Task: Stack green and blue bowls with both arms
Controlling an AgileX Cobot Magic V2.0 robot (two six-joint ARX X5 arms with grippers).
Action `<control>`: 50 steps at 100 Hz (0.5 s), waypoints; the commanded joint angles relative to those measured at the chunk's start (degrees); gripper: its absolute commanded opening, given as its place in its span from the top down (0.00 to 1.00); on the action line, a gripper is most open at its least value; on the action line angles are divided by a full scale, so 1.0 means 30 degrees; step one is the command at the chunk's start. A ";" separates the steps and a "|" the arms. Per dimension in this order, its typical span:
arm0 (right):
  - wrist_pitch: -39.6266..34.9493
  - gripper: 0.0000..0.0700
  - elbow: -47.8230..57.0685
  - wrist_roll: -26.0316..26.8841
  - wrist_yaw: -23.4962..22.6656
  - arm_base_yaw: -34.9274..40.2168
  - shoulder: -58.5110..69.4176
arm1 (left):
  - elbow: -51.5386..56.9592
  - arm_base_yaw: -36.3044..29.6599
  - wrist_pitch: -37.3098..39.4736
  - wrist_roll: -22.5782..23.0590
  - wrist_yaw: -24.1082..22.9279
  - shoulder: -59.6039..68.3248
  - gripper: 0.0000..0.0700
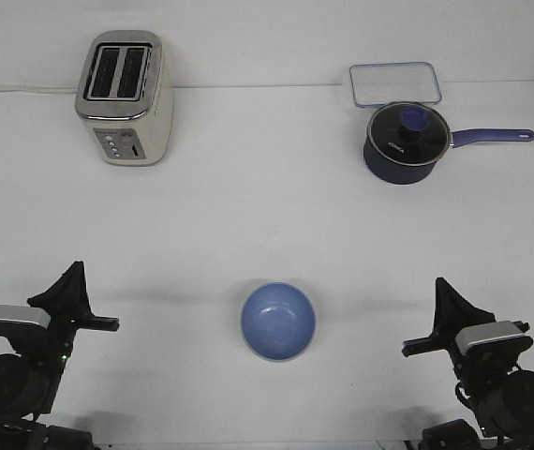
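Observation:
The periwinkle blue bowl (277, 322) sits upright on the white table near the front edge, midway between the two arms. No green bowl shows in this view. My left gripper (73, 286) rests at the front left, well clear of the bowl and holding nothing. My right gripper (447, 300) rests at the front right, also clear of the bowl and holding nothing. Each gripper's fingers show only as one dark wedge, and both grippers are shut.
A cream toaster (124, 97) stands at the back left. A dark navy saucepan (406, 141) with a lid and long blue handle stands at the back right, with a clear rectangular container (394, 83) behind it.

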 commanded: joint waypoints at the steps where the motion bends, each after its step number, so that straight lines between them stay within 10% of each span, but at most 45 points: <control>1: 0.0291 1.00 0.0073 0.0073 0.0000 0.0015 -0.0058 | 0.0284 0.0015 0.0189 -0.0197 -0.0044 0.0058 0.98; 50: 0.0291 1.00 0.0073 0.0073 0.0007 0.0022 -0.0058 | -0.3832 0.3104 0.2055 0.1078 0.1151 -0.2739 0.98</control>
